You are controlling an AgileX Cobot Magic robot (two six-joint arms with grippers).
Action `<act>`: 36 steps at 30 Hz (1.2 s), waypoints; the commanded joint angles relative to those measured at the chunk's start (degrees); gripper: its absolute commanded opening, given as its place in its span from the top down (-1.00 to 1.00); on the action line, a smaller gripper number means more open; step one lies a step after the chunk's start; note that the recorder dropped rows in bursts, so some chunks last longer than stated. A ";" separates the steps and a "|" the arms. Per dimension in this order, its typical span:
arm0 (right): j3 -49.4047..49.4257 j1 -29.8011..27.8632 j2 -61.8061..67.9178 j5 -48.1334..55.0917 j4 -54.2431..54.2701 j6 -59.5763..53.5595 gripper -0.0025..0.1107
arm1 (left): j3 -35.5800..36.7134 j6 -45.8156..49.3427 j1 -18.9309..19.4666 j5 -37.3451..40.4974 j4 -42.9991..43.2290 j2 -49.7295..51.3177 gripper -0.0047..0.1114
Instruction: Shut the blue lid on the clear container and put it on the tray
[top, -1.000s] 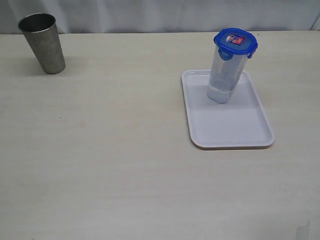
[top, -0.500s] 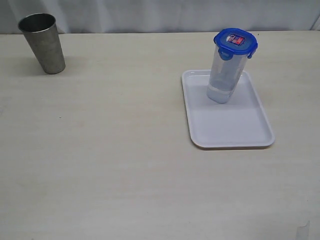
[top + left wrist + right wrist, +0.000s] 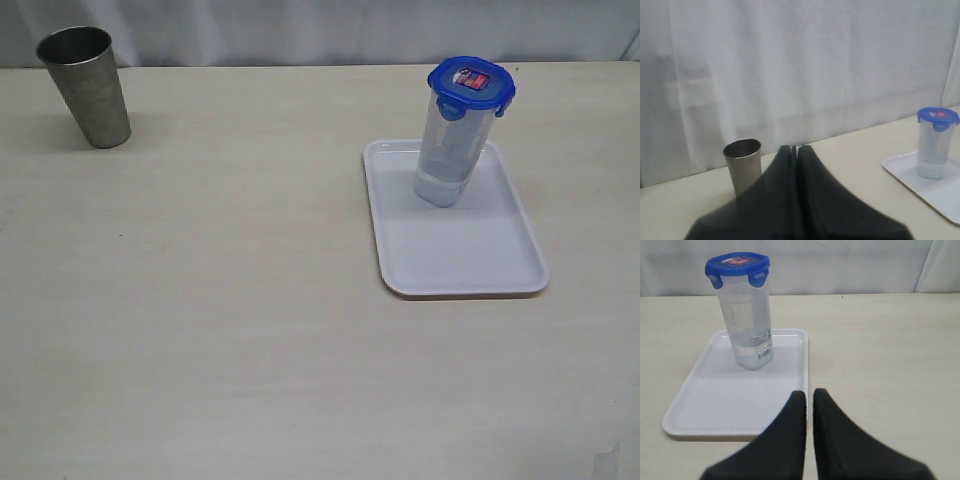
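Evidently, in the exterior view, the task looks finished: the clear container [image 3: 448,150] stands upright on the tray [image 3: 470,255], near its far edge, with the blue lid [image 3: 471,84] seated on top and its flaps turned down. A steel cup [image 3: 88,86] stands well apart, by the far left corner of the table [image 3: 220,300]. Neither arm shows here, and nothing differs from the frames a second and half a second back.

From the left wrist view, the left gripper [image 3: 796,150] has its jaws pressed together on nothing, raised above the table with the cup just beyond it.

From the right wrist view, the right gripper [image 3: 809,397] is drawn together too, a sliver between the jaws, empty, poised short of the tray on the near side and apart from the container.

Judging by this, no further move is called for beyond keeping both arms clear.
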 commanded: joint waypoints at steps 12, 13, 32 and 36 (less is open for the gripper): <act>0.09 -0.34 -0.25 0.03 -0.39 -0.25 0.87 | 16.10 17.15 19.33 -30.27 -23.29 -0.33 0.92; 0.09 -0.34 -0.25 0.03 -0.39 -0.25 0.87 | 17.42 17.15 20.64 -31.27 -23.29 -0.33 0.92; 0.09 -0.34 -0.25 0.03 -0.39 -0.25 0.87 | 31.11 17.06 35.95 -36.76 -23.07 -0.33 0.92; 0.09 -0.34 -0.25 0.03 -0.39 -0.25 0.87 | 33.42 17.06 35.95 -40.81 -22.96 -0.33 0.92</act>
